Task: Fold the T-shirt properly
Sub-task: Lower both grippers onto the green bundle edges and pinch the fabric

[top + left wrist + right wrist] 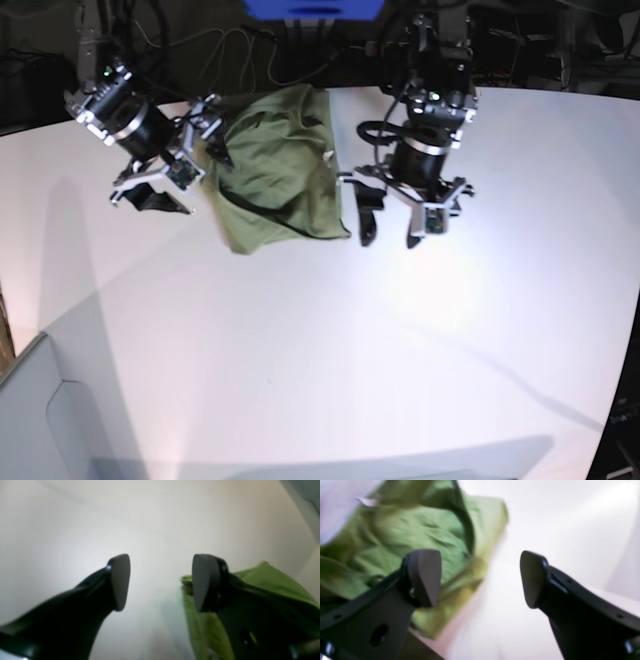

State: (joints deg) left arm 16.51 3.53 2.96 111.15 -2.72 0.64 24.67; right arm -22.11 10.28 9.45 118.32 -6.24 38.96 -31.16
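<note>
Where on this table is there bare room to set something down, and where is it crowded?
Bare white table spans the whole near half, below the T-shirt and both arms, and the right side beyond the left tool. It is crowded at the far edge: the right tool flanks the shirt's left side, the left tool its right, both open and holding nothing.

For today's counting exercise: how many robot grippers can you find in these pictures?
2. The right gripper sits at the T-shirt's left edge in the base view; the left gripper sits at its right edge. Both are open, holding nothing.
</note>
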